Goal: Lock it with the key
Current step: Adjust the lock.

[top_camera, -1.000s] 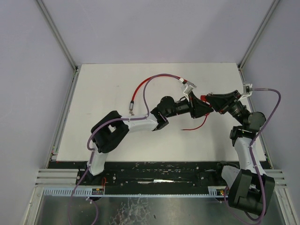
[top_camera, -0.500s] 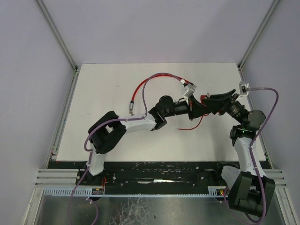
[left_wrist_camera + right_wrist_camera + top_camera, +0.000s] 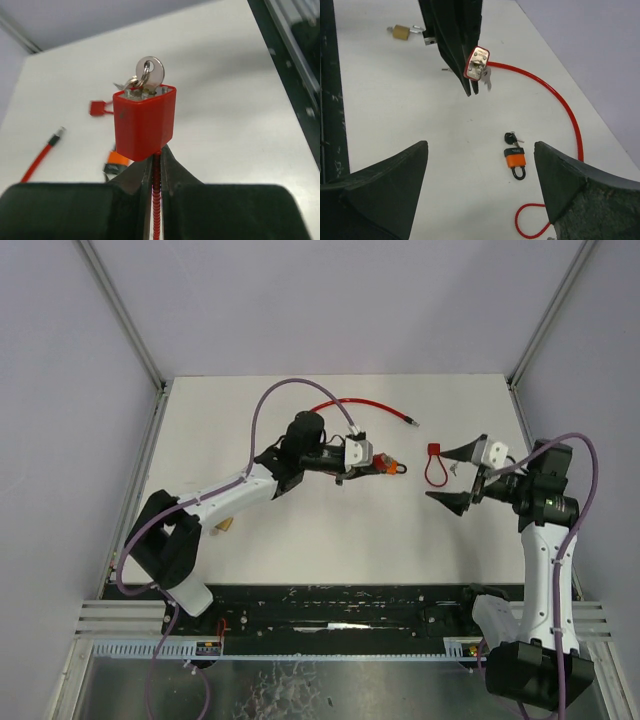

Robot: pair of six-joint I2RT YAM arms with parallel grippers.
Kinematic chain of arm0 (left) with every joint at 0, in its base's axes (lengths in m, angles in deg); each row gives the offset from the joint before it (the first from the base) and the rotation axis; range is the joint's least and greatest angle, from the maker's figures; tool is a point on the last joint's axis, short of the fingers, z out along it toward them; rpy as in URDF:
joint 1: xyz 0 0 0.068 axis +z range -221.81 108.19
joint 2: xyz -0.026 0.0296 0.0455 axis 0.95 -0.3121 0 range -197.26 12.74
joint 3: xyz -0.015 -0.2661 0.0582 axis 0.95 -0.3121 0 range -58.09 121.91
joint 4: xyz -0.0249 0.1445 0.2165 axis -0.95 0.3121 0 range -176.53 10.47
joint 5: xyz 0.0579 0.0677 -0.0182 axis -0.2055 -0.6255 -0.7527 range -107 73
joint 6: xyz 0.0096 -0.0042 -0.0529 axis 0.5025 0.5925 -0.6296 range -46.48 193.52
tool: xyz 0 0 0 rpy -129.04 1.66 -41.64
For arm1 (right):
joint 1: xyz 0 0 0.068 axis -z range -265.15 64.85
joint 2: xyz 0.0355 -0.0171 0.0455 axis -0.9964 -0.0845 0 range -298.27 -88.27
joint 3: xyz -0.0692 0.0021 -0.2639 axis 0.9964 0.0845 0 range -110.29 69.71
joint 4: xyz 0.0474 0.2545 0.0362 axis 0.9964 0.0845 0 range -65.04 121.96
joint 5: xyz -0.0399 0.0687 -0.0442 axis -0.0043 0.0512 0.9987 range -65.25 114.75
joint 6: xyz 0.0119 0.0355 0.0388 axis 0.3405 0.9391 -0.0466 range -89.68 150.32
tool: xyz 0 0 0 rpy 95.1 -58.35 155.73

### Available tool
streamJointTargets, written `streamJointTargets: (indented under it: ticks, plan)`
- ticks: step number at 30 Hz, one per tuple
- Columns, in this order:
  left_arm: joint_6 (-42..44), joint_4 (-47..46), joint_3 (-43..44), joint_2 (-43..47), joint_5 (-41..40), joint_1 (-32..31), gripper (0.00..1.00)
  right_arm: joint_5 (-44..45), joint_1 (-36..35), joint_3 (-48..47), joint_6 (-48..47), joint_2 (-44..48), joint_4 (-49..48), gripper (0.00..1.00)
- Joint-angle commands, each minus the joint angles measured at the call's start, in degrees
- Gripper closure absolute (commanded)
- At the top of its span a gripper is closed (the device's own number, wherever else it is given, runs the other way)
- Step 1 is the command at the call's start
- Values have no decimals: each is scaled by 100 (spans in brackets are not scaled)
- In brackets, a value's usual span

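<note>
The top camera looks steeply down from above and behind the arm bases over the whole table (image 3: pixel 230 440). The left wrist camera sits close behind its pincer (image 3: pixel 156 165), tight on the red padlock (image 3: pixel 144 122). The right wrist camera views that padlock from farther off, between its own fingers (image 3: pixel 380 190).

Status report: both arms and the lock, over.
Left gripper jaws shut on cable of red padlock. Right gripper jaws open, empty. Key sits in the lock. Orange padlock lies on table, apart.
</note>
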State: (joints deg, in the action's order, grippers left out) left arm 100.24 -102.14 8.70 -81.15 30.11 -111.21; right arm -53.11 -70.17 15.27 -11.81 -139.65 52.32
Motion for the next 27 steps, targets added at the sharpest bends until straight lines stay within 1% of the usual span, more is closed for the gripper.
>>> streamJointTargets:
  ticks: [1,3,4,8,10,13,19,27]
  plan:
    - [2290,2025,71,-82,594,-81,100,-432,-107,317,-5343,5,3341,8]
    - [2476,2054,25,-141,868,-125,100,-336,-284,530,-5815,13,3323,9]
    - [2590,2069,4,-149,915,-191,100,-267,-383,613,-5910,-11,3259,9]
    - [2654,2128,89,-295,445,-519,100,7,-775,793,-6056,-126,3083,17]
    - [2633,2213,212,-461,298,-611,100,-9,-908,841,-6090,-172,3059,24]
    - [2591,2290,337,-565,43,-732,100,-53,-1084,874,-5822,-226,2820,37]
    - [2623,2313,361,-610,26,-781,100,112,-1385,1012,-5183,-209,2237,54]
    - [2605,2324,390,-631,15,-791,100,370,-1742,1240,-4498,-141,1559,59]
